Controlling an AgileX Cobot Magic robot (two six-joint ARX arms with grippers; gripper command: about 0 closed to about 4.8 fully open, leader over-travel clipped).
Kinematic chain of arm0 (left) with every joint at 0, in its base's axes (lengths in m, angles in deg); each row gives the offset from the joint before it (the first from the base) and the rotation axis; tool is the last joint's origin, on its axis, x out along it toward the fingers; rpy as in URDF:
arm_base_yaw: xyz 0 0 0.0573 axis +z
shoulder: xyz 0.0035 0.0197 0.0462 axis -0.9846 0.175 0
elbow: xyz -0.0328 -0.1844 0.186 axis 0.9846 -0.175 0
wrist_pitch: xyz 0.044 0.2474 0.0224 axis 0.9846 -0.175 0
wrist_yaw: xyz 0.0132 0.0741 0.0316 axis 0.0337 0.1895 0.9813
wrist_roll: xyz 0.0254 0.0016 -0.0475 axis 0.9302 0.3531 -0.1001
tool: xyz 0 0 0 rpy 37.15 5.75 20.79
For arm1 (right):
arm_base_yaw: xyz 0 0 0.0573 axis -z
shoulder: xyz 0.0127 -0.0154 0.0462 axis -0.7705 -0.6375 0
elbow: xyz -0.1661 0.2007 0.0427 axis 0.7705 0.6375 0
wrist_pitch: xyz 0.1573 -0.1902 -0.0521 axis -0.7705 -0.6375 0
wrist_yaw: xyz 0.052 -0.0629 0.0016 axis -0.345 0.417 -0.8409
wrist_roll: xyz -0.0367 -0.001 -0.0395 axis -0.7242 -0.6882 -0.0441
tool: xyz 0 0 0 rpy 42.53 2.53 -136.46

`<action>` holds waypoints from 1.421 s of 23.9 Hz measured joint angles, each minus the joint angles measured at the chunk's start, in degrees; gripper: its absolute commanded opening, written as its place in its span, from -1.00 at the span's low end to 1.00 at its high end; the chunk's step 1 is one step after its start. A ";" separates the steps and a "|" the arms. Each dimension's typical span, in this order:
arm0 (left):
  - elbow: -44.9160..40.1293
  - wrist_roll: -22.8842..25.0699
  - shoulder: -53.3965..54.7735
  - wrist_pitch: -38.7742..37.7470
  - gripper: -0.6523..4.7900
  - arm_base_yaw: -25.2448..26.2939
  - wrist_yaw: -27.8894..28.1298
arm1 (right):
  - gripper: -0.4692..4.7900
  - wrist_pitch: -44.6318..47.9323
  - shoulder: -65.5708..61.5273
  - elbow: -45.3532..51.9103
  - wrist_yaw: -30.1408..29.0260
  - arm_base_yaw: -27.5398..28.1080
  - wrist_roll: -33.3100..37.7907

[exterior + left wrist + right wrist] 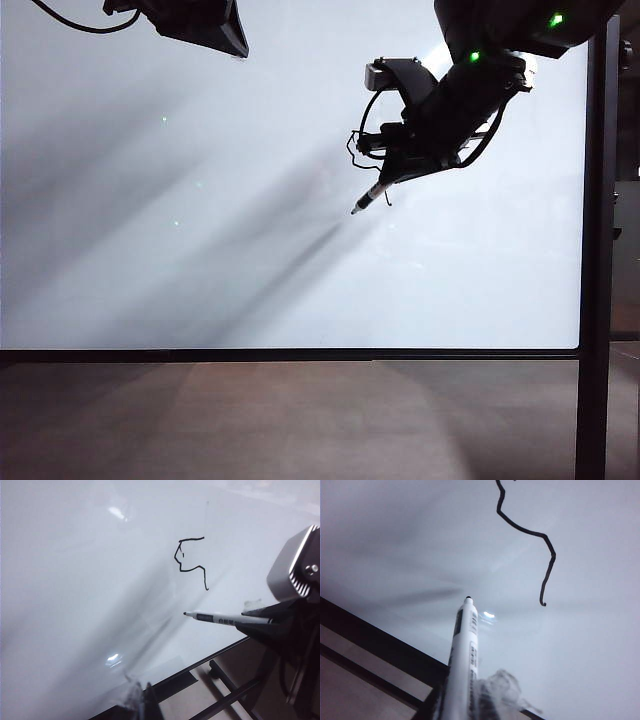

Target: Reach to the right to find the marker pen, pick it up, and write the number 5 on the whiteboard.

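The whiteboard [200, 250] fills most of the exterior view. My right gripper [395, 175] hangs in front of its upper right part, shut on the marker pen [368, 198], whose black tip points down-left at the board. In the right wrist view the white pen [465, 650] rises between the jaws of the right gripper [465, 707]. Its tip stands apart from the end of the thin black wobbly number 5 [540, 540]. The left wrist view shows the whole mark [191, 560], the pen [220, 618] below it, and my left gripper [141, 702] with its fingers together, holding nothing. My left arm [195, 22] stays at the top left.
A black frame bar [300, 354] runs along the board's lower edge and a black upright post [597, 250] stands at its right side. Brown floor [300, 420] lies below. The grey camera housing [292, 565] of the right arm shows in the left wrist view.
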 measured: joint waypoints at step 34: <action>0.00 0.00 0.00 0.02 -0.78 -0.02 -0.02 | -0.84 4.20 0.22 0.07 -1.57 2.73 0.02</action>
